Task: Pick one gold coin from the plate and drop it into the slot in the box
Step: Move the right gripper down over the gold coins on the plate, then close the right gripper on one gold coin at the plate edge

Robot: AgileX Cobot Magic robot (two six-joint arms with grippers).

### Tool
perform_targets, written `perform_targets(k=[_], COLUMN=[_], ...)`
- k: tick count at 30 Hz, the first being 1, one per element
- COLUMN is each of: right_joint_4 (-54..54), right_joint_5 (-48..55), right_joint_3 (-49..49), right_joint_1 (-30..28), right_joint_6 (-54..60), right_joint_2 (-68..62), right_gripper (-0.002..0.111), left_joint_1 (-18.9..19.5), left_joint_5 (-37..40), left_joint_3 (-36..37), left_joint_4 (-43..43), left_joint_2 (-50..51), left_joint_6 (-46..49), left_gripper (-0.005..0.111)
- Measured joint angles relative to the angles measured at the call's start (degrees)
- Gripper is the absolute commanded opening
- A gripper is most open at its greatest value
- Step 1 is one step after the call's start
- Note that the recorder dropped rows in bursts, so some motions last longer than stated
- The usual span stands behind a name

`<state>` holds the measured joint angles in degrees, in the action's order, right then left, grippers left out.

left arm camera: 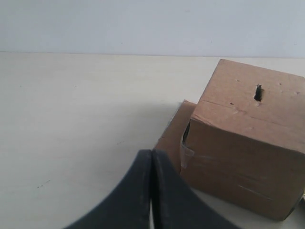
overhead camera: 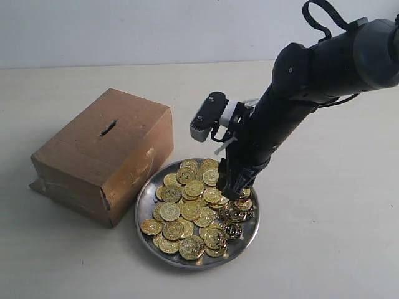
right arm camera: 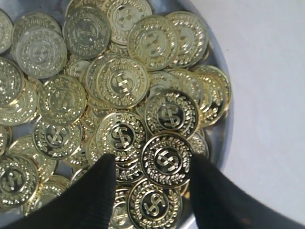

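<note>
A round silver plate (overhead camera: 147, 200) heaped with gold coins (overhead camera: 190, 208) lies in front of the brown cardboard box (overhead camera: 124, 168), whose dark slot (overhead camera: 108, 128) is cut in its top. My right gripper (overhead camera: 232, 193) reaches down into the plate's right side, open, its two black fingers either side of a gold coin (right arm camera: 167, 160) lying on the pile. That gripper (right arm camera: 151, 164) is low over the coins, near the plate rim (right arm camera: 224, 136). My left gripper (left arm camera: 151, 157) is shut and empty, off to the side of the box (left arm camera: 248, 143), with the slot (left arm camera: 258, 92) in its view.
The pale tabletop (overhead camera: 324, 249) surrounds the plate and box. A cardboard flap (left arm camera: 172, 136) sticks out at the box's base. The right arm (overhead camera: 299, 93) slants down from the upper right over the plate's far rim.
</note>
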<state>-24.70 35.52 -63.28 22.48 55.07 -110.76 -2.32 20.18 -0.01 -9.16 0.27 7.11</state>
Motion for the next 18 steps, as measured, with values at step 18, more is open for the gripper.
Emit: perform_targets(k=[18], right_joint_4=[0.71], right_joint_5=[-1.89], right_joint_3=[-0.12], right_joint_1=[0.09], right_joint_6=[22.82], right_joint_2=[-1.92], right_gripper=[0.047], left_joint_1=[0.00], left_joint_5=[0.00], left_joint_3=[0.00], left_joint_4=[0.00], left_joint_2=[0.00], left_joint_6=[0.00], left_gripper=[0.000])
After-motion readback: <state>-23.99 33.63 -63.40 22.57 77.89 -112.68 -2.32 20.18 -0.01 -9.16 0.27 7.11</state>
